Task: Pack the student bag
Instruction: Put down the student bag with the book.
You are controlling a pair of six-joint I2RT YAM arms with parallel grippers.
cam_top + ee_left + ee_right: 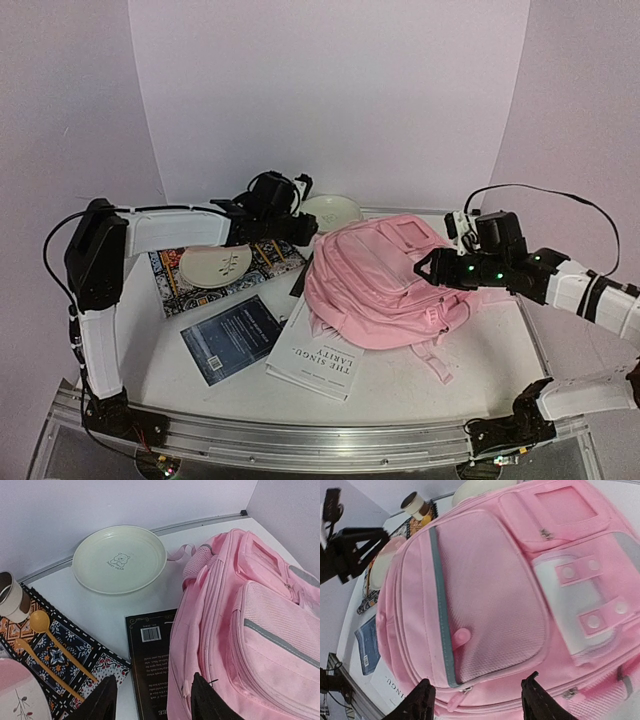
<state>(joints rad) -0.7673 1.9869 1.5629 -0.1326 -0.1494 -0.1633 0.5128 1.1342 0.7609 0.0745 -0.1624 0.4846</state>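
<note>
The student bag (385, 280), a soft pink backpack with grey trim, lies flat in the middle of the table with its front pockets facing up. My left gripper (303, 230) hovers at the bag's far left edge. In the left wrist view the left gripper (152, 702) is open, one finger (206, 700) against the bag's side seam (200, 645) and the other over the mat's corner. My right gripper (428, 268) is over the bag's right side. The right wrist view shows the right gripper (479, 700) open above the mesh front pocket (490, 600), holding nothing.
A black book (150, 665) lies partly under the bag's left edge. A cream bear plate (119, 559) sits at the back. A patterned mat (270, 262) carries a plate (215, 265), a cup (11, 597) and yellow spoons (55, 645). A blue book (230, 338) and a white book (320, 352) lie in front.
</note>
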